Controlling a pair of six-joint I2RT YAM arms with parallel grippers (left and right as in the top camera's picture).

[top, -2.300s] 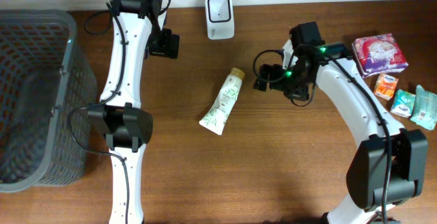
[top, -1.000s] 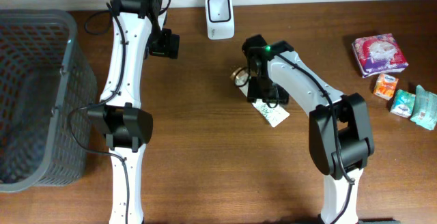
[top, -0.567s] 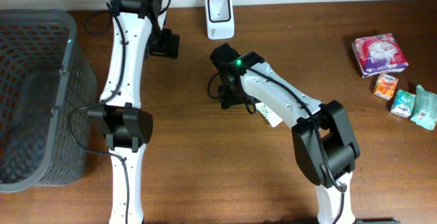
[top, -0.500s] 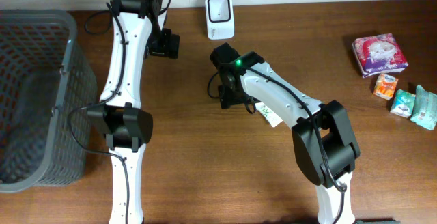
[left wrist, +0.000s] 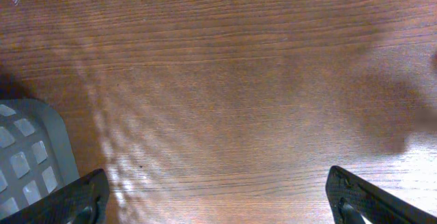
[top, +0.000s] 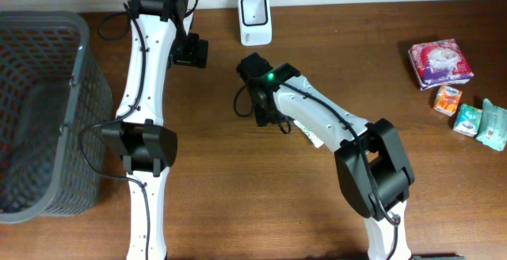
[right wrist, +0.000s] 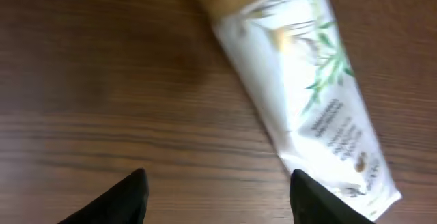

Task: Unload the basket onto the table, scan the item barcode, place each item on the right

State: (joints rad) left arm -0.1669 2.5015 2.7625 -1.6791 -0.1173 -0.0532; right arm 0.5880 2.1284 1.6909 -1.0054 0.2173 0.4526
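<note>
Right jaws farther left, clear of tube (right wrist: pixel 307 94)

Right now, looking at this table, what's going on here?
The right claw hangs open over the table with the white tube lying flat beside it, not gripped. The scanner stands near the table's back edge. The left claw is open, holding nothing, near the basket.
</note>
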